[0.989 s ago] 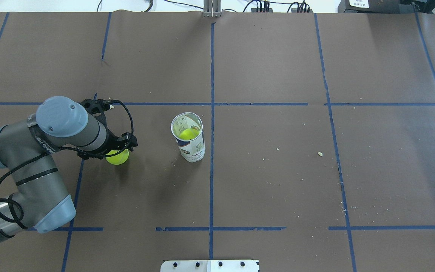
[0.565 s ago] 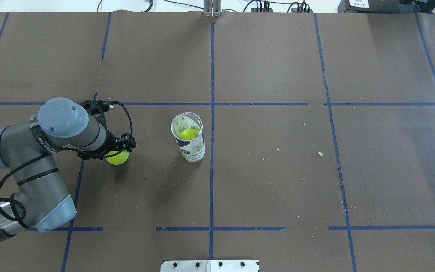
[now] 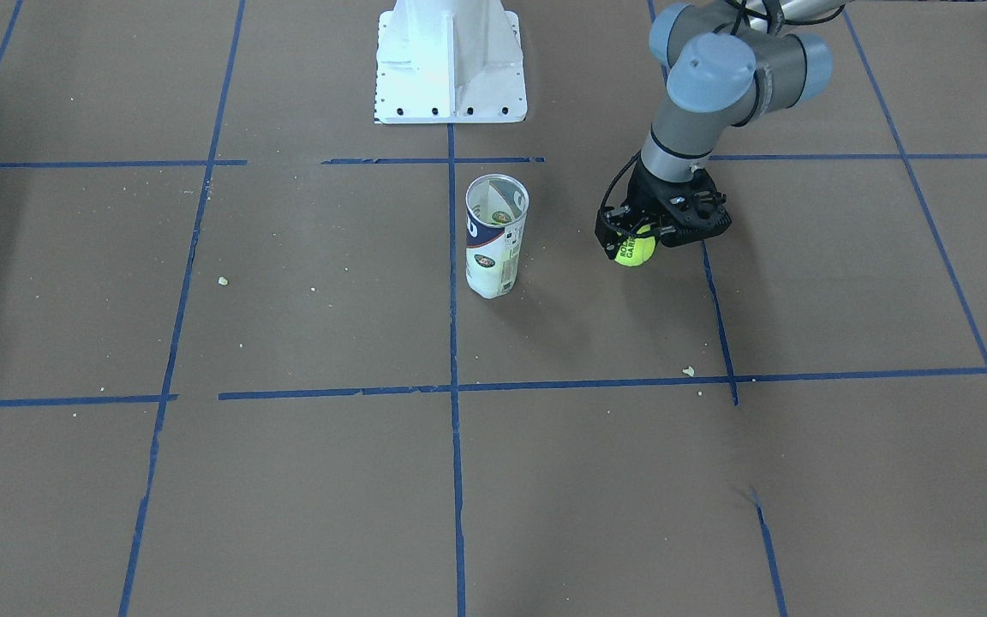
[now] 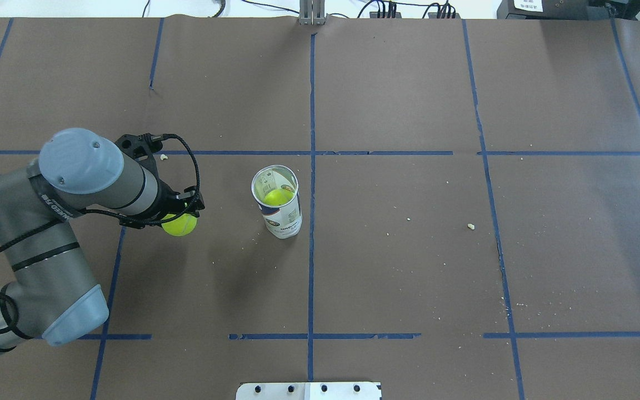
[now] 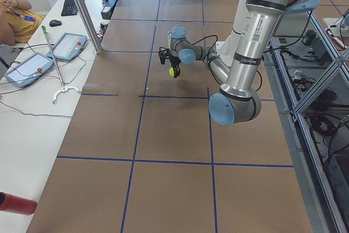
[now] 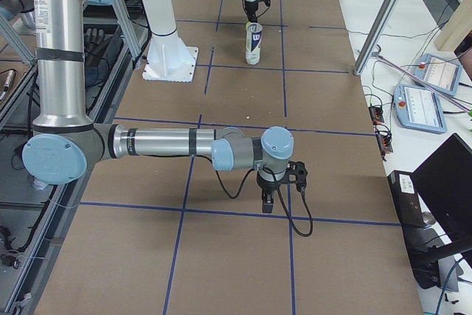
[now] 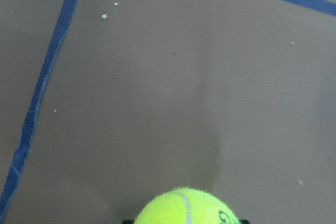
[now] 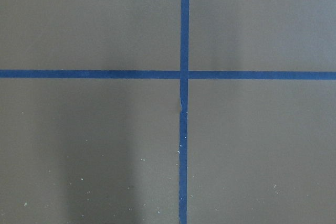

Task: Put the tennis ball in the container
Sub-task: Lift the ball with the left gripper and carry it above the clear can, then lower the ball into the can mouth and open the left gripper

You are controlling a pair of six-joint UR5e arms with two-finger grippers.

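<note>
One tennis ball (image 4: 181, 225), clamped in the left claw (image 4: 179, 218), seems lifted slightly since before, nearer the container (image 4: 282, 214)

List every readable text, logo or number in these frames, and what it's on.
"ROL" / "GAR": dark letters on the tennis ball held in the left end effector; the rest is cut off.
"W", as far as it can be made out: white mark on the container's navy band, exterior right view.
Other container label print: too small to read.
Black band on the left arm: white letters, blurred, unreadable.
</note>
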